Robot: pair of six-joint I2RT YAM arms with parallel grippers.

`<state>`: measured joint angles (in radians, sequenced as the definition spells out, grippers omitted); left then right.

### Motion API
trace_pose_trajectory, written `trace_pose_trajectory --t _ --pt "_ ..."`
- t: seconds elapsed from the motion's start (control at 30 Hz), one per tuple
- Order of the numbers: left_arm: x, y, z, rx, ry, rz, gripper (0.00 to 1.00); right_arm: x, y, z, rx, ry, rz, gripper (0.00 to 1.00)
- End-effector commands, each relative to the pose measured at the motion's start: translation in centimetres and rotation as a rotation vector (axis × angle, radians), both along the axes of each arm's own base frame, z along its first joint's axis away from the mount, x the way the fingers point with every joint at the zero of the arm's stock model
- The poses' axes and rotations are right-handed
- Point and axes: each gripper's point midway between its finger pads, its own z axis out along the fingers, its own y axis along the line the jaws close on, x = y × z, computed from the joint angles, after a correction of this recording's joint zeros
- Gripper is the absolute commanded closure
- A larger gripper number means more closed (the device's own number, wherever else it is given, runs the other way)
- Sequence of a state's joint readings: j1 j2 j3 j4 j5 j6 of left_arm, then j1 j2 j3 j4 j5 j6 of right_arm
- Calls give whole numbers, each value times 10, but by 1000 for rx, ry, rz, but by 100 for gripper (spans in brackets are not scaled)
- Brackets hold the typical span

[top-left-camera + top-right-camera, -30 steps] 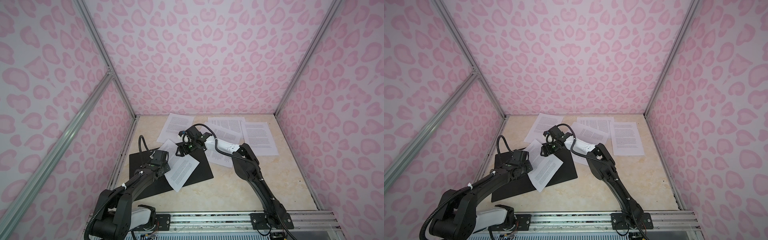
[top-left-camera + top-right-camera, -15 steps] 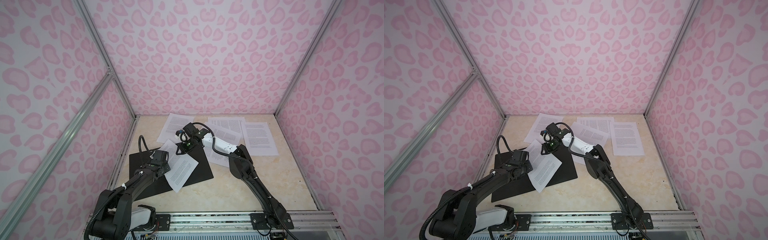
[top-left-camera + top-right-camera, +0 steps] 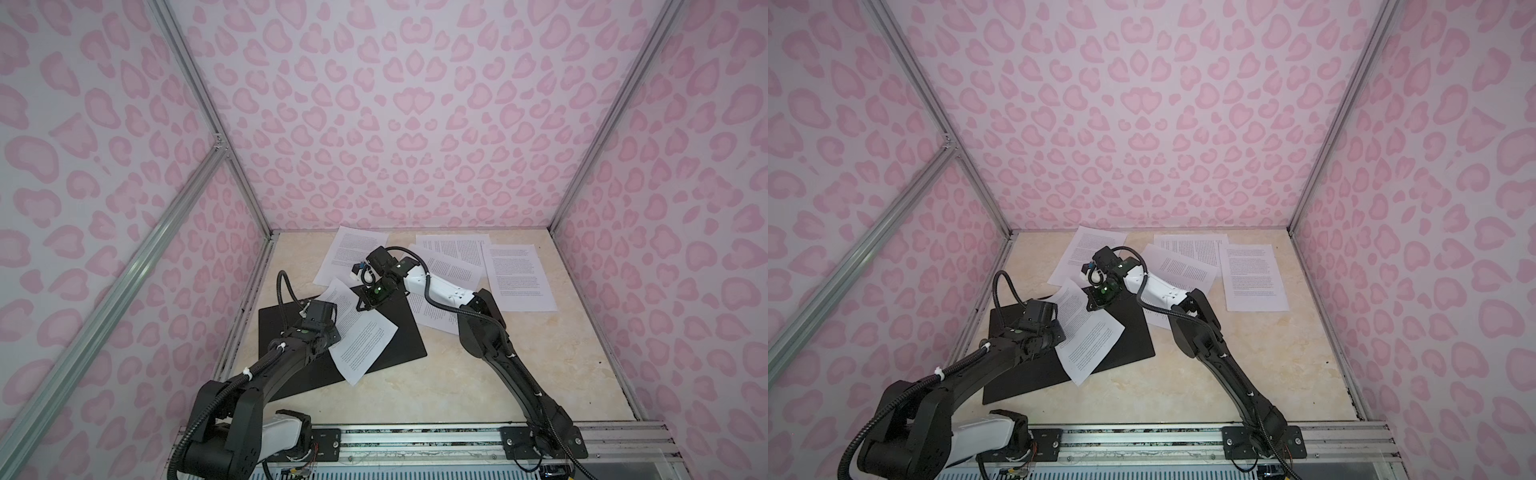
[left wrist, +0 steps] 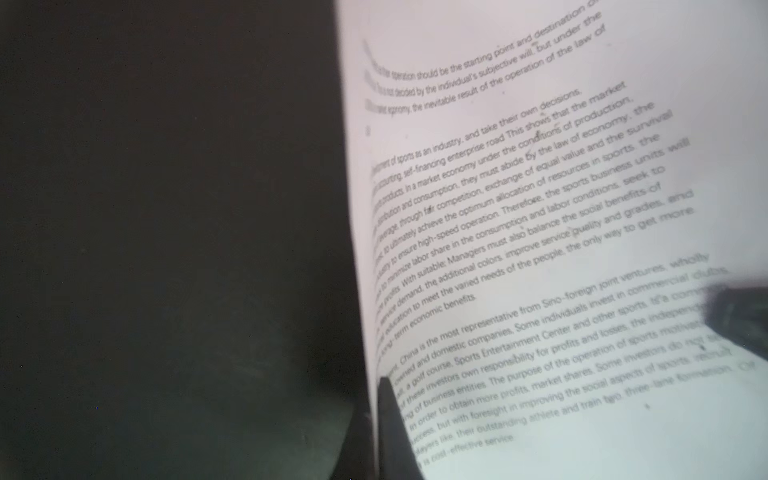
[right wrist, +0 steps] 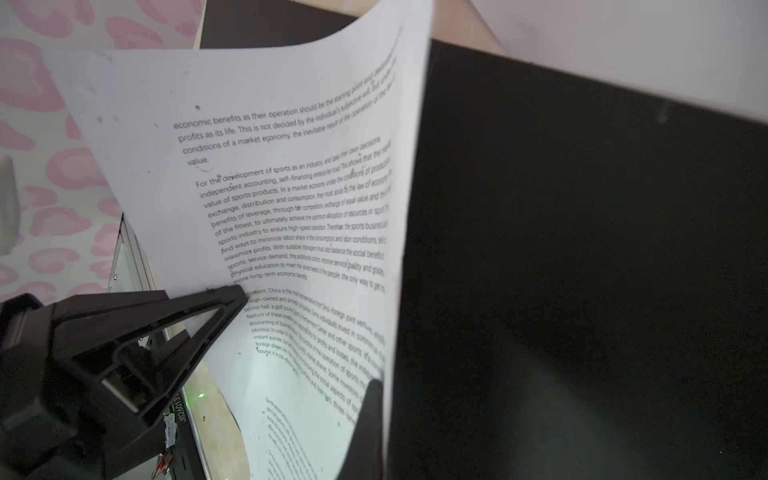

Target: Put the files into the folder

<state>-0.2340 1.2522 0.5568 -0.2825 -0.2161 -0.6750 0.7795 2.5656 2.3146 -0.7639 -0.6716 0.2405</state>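
as only wrist views show, the right end effector (image 5: 379, 397) pinches a sheet (image 5: 291, 187).

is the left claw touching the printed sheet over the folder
Touching. In the right wrist view the left claw has its tip clamped on the sheet at its edge, with no gap.

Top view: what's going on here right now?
Both arms are handling one printed sheet over the open black folder. The left gripper is pinched on one edge of it and the right gripper is shut on the opposite edge, so the sheet bows up between them rather than lying flat. One corner overhangs the folder's near edge. The other sheets lie loose on the table behind, not yet filed.
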Motion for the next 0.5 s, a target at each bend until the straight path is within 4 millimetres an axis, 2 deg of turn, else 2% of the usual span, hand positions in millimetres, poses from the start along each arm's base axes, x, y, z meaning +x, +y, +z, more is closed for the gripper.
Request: trace_pose_trajectory --t 0.0,0.07,0.17,0.3,0.33,0.37,0.47 --pt "4 -1 7 -3 -28 -8 97 -9 -2 9 4 9 17 100" --pt "6 -5 12 -25 -50 -22 90 -10 -7 18 3 1 14 100" --pt "8 -16 25 -91 -119 -53 55 -10 -19 27 -10 -44 -17 100" --pt "7 -32 53 -185 -239 -122 23 -6 -43 48 26 -95 -105 100" --pt "6 -37 61 -211 -278 -148 11 -3 -52 51 40 -98 -139 100" --pt "5 -41 69 -236 -316 -175 3 0 -61 52 49 -102 -173 100" --pt "-4 -62 100 -328 -467 -300 3 12 -93 54 90 -104 -299 100"
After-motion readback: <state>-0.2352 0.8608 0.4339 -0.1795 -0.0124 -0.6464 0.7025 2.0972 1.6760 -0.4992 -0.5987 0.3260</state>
